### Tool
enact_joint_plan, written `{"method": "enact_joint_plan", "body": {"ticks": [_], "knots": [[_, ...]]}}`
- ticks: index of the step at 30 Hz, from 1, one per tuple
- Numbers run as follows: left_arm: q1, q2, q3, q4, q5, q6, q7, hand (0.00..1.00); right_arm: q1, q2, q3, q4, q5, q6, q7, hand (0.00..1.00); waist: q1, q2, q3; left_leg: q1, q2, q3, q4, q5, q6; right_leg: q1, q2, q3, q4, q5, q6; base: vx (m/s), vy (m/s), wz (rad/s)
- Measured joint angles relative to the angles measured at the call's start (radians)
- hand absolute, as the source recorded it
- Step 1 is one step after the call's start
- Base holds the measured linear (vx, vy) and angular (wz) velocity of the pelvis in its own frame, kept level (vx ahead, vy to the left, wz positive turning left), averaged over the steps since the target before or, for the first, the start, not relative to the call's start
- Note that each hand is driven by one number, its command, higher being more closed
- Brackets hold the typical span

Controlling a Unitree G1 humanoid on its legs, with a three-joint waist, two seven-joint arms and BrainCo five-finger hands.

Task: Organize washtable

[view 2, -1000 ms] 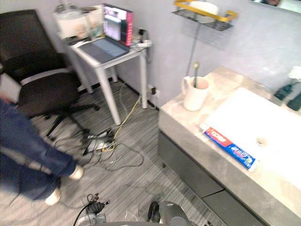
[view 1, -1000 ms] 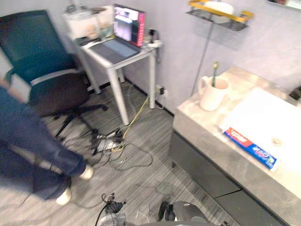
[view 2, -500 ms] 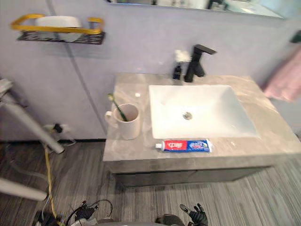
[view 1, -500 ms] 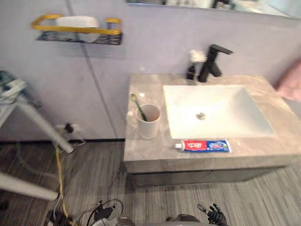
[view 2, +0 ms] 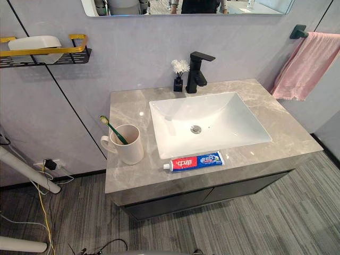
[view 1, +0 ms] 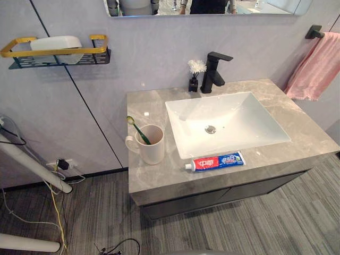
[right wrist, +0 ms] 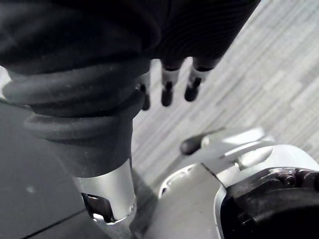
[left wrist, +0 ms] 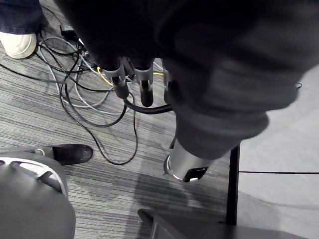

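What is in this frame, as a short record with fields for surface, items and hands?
surface: grey counter with a white sink set in
mug: white, on the counter left of the sink, green toothbrush standing inside
toothpaste: tube lying flat on the counter's front strip, before the sink
faucet: black, behind the sink
wall: pink towel at right, yellow-railed shelf at left
left hand: open, empty, above the floor
right hand: open, empty, above the floor

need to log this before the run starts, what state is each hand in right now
left hand: open, fingers relaxed, holding nothing
right hand: open, fingers relaxed, holding nothing
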Motion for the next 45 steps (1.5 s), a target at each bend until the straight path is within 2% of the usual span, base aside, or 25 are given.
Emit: {"method": "enact_joint_plan", "body": {"ticks": [7,9,12,15,19,21,23,24,25,26,27,28,30,31,32,35,37,38,41,44,45], "knots": [[0.004,-0.016,-0.032,-0.002,-0.001,-0.001,-0.001,0.00,0.004,-0.003,-0.001,0.001,-0.007,0.000,-0.002,0.00,0.005,0.009,-0.001,-0.021,-0.010,-0.069,0.027,-0.005,0.009,0.025,-0.021,-0.060,-0.001,0.000,0.000,0.00,0.001,0.25],[0.017,-0.025,-0.072,-0.006,-0.005,-0.004,-0.003,0.00,0.004,-0.010,-0.001,0.002,-0.029,0.000,-0.002,0.00,0.022,0.020,-0.002,-0.021,-0.017,-0.094,0.038,-0.008,0.015,0.046,-0.030,-0.081,-0.005,0.000,0.000,-0.04,0.007,0.30],[0.028,-0.026,-0.108,-0.013,-0.021,-0.012,-0.005,0.00,0.001,-0.020,-0.001,0.017,-0.044,-0.001,-0.003,0.00,0.031,0.021,0.003,-0.031,-0.021,-0.138,0.059,-0.013,0.021,0.062,-0.037,-0.102,-0.009,0.000,0.000,-0.07,-0.002,0.30],[0.050,-0.025,-0.129,-0.021,-0.046,-0.019,-0.021,0.00,-0.011,-0.024,-0.002,0.022,-0.047,-0.002,-0.004,0.00,0.033,0.025,0.005,-0.050,-0.026,-0.174,0.073,-0.015,0.024,0.065,-0.039,-0.106,-0.026,0.015,0.016,-0.07,-0.012,0.10],[0.067,-0.026,-0.118,-0.020,-0.089,-0.020,-0.023,0.00,-0.011,-0.026,-0.018,0.039,-0.074,-0.002,-0.004,0.00,0.040,0.025,0.005,-0.055,-0.038,-0.194,0.089,-0.041,0.032,0.074,-0.038,-0.086,-0.077,0.050,0.009,-0.09,0.006,-0.15],[0.071,-0.038,-0.073,-0.020,-0.119,-0.020,-0.021,0.00,-0.009,-0.026,-0.024,0.039,-0.076,-0.002,-0.003,0.00,0.045,0.025,0.006,-0.057,-0.049,-0.218,0.088,-0.049,0.038,0.069,-0.041,-0.084,-0.086,0.055,0.008,-0.08,0.017,-0.16],[0.071,-0.057,0.055,-0.028,-0.160,-0.019,-0.019,0.00,-0.004,-0.024,-0.046,0.039,-0.079,-0.001,-0.002,0.00,0.053,0.033,0.010,-0.074,-0.059,-0.254,0.086,-0.053,0.044,0.073,-0.047,-0.102,-0.086,0.054,0.010,-0.06,0.007,0.23],[0.074,-0.060,0.153,-0.053,-0.181,-0.017,-0.015,0.00,-0.005,-0.023,-0.052,0.039,-0.081,0.000,-0.002,0.00,0.056,0.027,0.009,-0.087,-0.066,-0.284,0.085,-0.052,0.044,0.074,-0.049,-0.120,-0.084,0.052,0.013,0.01,-0.006,0.48],[0.081,-0.056,0.250,-0.095,-0.208,-0.017,0.003,0.00,-0.009,-0.023,-0.054,0.039,-0.082,-0.001,-0.001,0.00,0.059,0.032,0.003,-0.093,-0.070,-0.316,0.087,-0.046,0.047,0.075,-0.049,-0.140,-0.082,0.050,0.015,0.04,-0.006,0.46],[0.083,-0.052,0.298,-0.120,-0.224,-0.017,0.012,0.00,-0.009,-0.023,-0.054,0.039,-0.083,-0.001,-0.001,0.00,0.063,0.031,0.003,-0.098,-0.070,-0.325,0.088,-0.044,0.049,0.075,-0.049,-0.147,-0.082,0.049,0.016,0.07,-0.008,0.46],[0.081,-0.039,0.380,-0.182,-0.260,-0.017,0.040,0.00,-0.010,-0.022,-0.054,0.037,-0.084,-0.002,-0.001,0.00,0.082,0.030,0.002,-0.109,-0.071,-0.343,0.090,-0.039,0.055,0.078,-0.048,-0.166,-0.082,0.051,0.020,0.06,-0.009,0.36],[0.079,-0.030,0.412,-0.219,-0.273,-0.017,0.049,0.00,-0.010,-0.022,-0.053,0.037,-0.084,-0.002,-0.001,0.00,0.087,0.029,0.002,-0.112,-0.071,-0.353,0.091,-0.037,0.056,0.082,-0.048,-0.171,-0.082,0.050,0.020,0.07,-0.013,0.51],[0.079,0.001,0.491,-0.431,-0.314,-0.020,0.113,0.00,-0.016,-0.019,-0.030,0.031,-0.087,-0.003,-0.002,0.00,0.115,0.030,0.000,-0.123,-0.075,-0.403,0.102,-0.034,0.056,0.111,-0.048,-0.226,-0.081,0.037,0.022,0.08,-0.024,0.65],[0.079,0.005,0.498,-0.542,-0.314,-0.024,0.140,0.00,-0.019,-0.019,-0.009,0.027,-0.087,-0.004,-0.002,0.00,0.124,0.030,-0.004,-0.137,-0.076,-0.424,0.113,-0.034,0.056,0.113,-0.049,-0.247,-0.070,0.027,0.022,0.08,-0.035,0.93],[0.066,0.010,0.497,-0.736,-0.304,-0.035,0.178,0.00,-0.020,-0.018,0.030,0.000,-0.087,-0.008,-0.002,0.00,0.138,0.032,-0.005,-0.166,-0.079,-0.471,0.134,-0.034,0.056,0.121,-0.051,-0.291,-0.048,0.012,0.025,0.05,-0.023,0.87],[0.057,0.009,0.498,-0.987,-0.269,-0.046,0.223,0.00,-0.029,-0.015,0.054,-0.027,-0.087,-0.012,-0.002,0.00,0.139,0.036,-0.006,-0.178,-0.084,-0.520,0.148,-0.034,0.056,0.147,-0.052,-0.348,-0.035,0.004,0.019,0.00,-0.017,0.66],[0.042,0.009,0.496,-1.233,-0.182,-0.054,0.287,0.00,-0.040,-0.010,0.083,-0.054,-0.087,-0.011,-0.002,0.00,0.142,0.047,-0.007,-0.179,-0.089,-0.555,0.165,-0.035,0.056,0.172,-0.054,-0.394,-0.018,-0.002,0.013,-0.03,-0.001,0.57],[0.037,0.009,0.494,-1.284,-0.162,-0.056,0.298,0.00,-0.043,-0.008,0.093,-0.059,-0.087,-0.011,-0.002,0.00,0.144,0.048,-0.007,-0.181,-0.090,-0.563,0.169,-0.035,0.056,0.178,-0.055,-0.402,-0.015,-0.004,0.014,-0.04,0.001,0.43],[0.029,0.013,0.427,-1.492,-0.086,-0.066,0.341,0.00,-0.048,0.009,0.122,-0.087,-0.092,-0.010,0.001,0.00,0.146,0.051,-0.011,-0.203,-0.103,-0.589,0.198,-0.039,0.060,0.186,-0.066,-0.439,0.001,-0.026,0.026,-0.05,0.009,0.32],[0.001,0.037,0.294,-1.647,-0.024,-0.086,0.352,0.00,-0.048,0.010,0.138,-0.089,-0.092,-0.009,0.000,0.00,0.147,0.060,-0.013,-0.214,-0.105,-0.599,0.211,-0.041,0.064,0.197,-0.066,-0.445,0.004,-0.030,0.021,-0.09,0.023,0.10],[-0.004,0.065,0.231,-1.700,0.006,-0.093,0.347,0.00,-0.049,0.010,0.138,-0.089,-0.091,-0.009,0.000,0.00,0.139,0.060,-0.014,-0.215,-0.104,-0.598,0.210,-0.044,0.068,0.196,-0.066,-0.442,0.006,-0.033,0.024,-0.09,0.021,-0.06]]}}
